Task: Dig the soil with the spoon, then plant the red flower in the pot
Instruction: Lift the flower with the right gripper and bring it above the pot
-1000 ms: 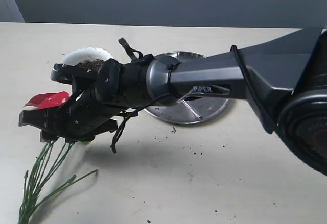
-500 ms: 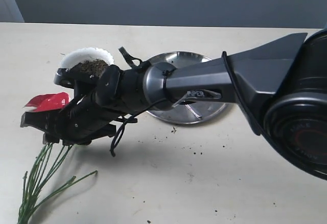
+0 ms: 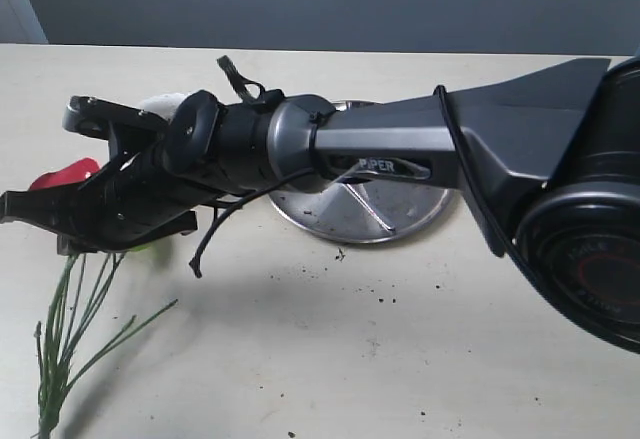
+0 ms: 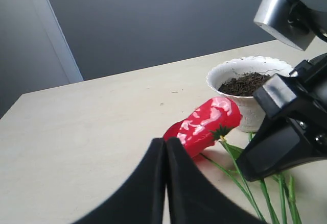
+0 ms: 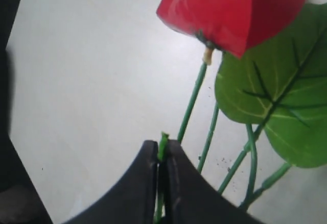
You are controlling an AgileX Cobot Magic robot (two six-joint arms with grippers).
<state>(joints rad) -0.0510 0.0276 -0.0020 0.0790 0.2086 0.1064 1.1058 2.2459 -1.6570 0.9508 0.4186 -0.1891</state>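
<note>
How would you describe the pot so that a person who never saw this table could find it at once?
Start from the round steel plate in the middle of the table, then follow the right arm toward the flower. Just beyond the bloom stands the pot. It is a small white cup with a wavy rim, and it alone holds dark soil.

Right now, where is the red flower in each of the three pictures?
Exterior view: the red flower peeks out at far left, mostly behind the right gripper.
Left wrist view: it lies mid-frame on the table, beside the pot.
Right wrist view: its bloom fills the top, one thin stem pinched between the fingers.
Shared landmark: its long green stems.
</note>
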